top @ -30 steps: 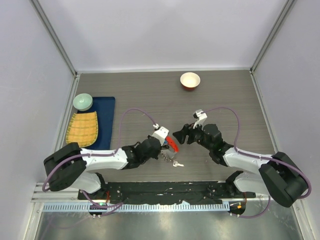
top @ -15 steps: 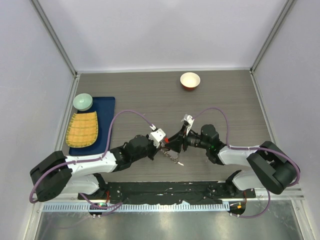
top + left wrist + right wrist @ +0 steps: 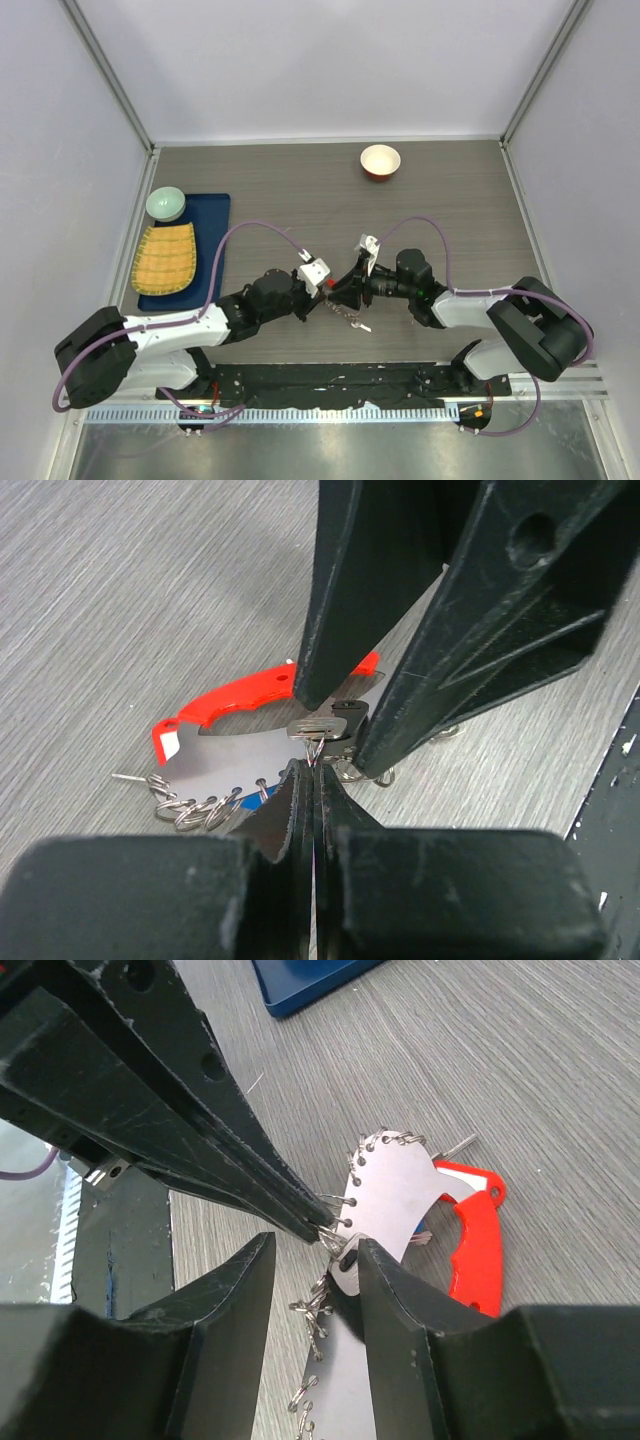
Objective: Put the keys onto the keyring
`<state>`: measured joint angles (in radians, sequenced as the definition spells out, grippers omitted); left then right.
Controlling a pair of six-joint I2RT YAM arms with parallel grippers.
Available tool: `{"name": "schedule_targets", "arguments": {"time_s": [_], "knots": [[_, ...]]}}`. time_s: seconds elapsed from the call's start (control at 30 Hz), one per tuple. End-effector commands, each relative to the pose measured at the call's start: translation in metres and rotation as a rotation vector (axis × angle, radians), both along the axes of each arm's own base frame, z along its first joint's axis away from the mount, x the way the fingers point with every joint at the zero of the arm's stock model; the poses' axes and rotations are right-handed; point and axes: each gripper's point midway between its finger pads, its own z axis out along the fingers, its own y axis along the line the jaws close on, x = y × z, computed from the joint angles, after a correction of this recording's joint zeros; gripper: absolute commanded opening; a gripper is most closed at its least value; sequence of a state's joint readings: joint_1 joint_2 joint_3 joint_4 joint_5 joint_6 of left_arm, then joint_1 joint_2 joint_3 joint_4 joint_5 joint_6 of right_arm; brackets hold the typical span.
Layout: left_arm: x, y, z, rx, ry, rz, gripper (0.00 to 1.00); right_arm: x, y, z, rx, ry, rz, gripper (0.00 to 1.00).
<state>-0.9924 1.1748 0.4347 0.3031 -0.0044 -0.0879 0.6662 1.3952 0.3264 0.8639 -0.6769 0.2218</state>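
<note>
- Top external view shows a grey wood-grain table (image 3: 450, 220) with both arms stretched low over its near middle.
- Left arm (image 3: 180, 325) reaches rightward and right arm (image 3: 480, 305) reaches leftward, so that their tips meet nose to nose just above the tabletop.
- At far left, a blue tray (image 3: 212, 250) holds a yellow cloth (image 3: 166, 258), with a pale green bowl (image 3: 165, 203) at its far end.
- Well behind the arms stands a red-rimmed white bowl (image 3: 380, 160).
- Left gripper (image 3: 312, 780) has its fingers pressed together, pinching a thin wire link of the keyring's chain.
- Right gripper (image 3: 315, 1250) has its fingers a little apart around the keyring's metal plate (image 3: 322, 727); I cannot tell whether it is clamped.
- Between the two tips lies the keyring (image 3: 240, 690): a red curved bar edging a flat metal plate (image 3: 240, 745), with small rings strung along that plate.
- Under the plate's edge a blue key head (image 3: 262, 792) peeks out.
- One key (image 3: 362, 326) hangs at the near end of the cluster's chain.
</note>
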Motion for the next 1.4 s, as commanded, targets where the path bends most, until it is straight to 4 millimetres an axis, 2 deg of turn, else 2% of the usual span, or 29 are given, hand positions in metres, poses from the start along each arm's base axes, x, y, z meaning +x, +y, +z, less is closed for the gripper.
{"name": "schedule_targets", "arguments": {"time_s": [0.0,0.17,0.4,0.53,1.03,1.33,1.37], "knots": [[-0.002,-0.012,0.026,-0.088,-0.050,-0.057,0.00,0.010,0.005,0.013,0.014,-0.082,-0.005,0.44],[-0.003,-0.013,0.026,-0.094,-0.050,-0.062,0.00,0.009,0.007,0.011,0.011,-0.075,0.009,0.38],[-0.002,-0.015,0.029,-0.109,-0.051,-0.061,0.00,0.006,0.009,0.009,0.008,-0.059,0.036,0.18],[-0.001,-0.013,0.029,-0.108,-0.054,-0.049,0.00,0.007,0.009,0.008,0.004,-0.055,0.032,0.01],[0.004,0.006,0.036,-0.126,-0.087,0.035,0.00,0.032,-0.003,-0.004,-0.081,-0.041,-0.133,0.01],[0.002,0.004,0.046,-0.212,-0.127,0.026,0.00,0.037,-0.004,-0.009,-0.104,-0.022,-0.159,0.01],[0.003,0.003,0.046,-0.214,-0.126,0.026,0.00,0.039,-0.005,-0.007,-0.102,-0.027,-0.174,0.04]]}}
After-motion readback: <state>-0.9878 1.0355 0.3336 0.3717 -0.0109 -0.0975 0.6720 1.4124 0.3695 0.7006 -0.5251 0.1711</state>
